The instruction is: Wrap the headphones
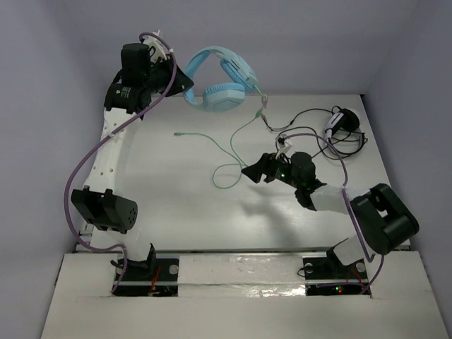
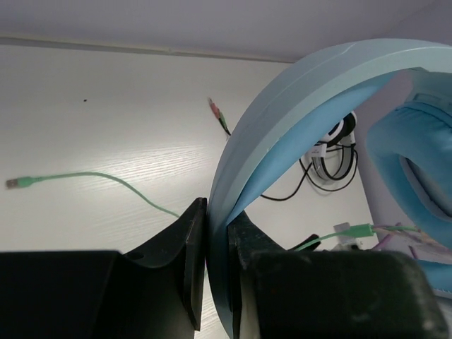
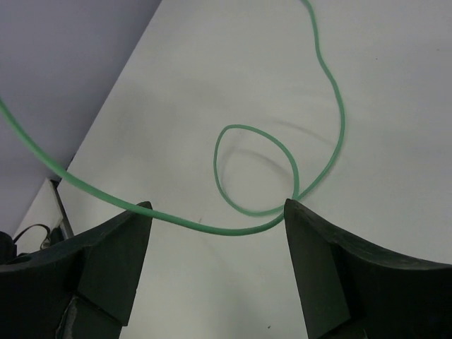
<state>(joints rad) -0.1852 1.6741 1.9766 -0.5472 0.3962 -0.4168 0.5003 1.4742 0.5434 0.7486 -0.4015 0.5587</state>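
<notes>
The light blue headphones [image 1: 219, 79] are held up at the far back of the table, ear cups hanging to the right. My left gripper [image 1: 185, 79] is shut on the padded band [image 2: 282, 134]; the band sits clamped between both black fingers in the left wrist view. The thin pale green cable [image 1: 229, 145] runs from the headphones across the table into a small loop [image 3: 254, 169]. My right gripper [image 1: 252, 171] is open well above the table, its fingertips [image 3: 296, 212] straddling a stretch of the cable beside the loop, not closed on it.
A smaller black-and-white headset [image 1: 339, 127] with a tangled black cable lies at the back right, also seen in the left wrist view [image 2: 335, 152]. The cable's green plug end [image 1: 178, 133] lies at centre left. White walls enclose the table on three sides.
</notes>
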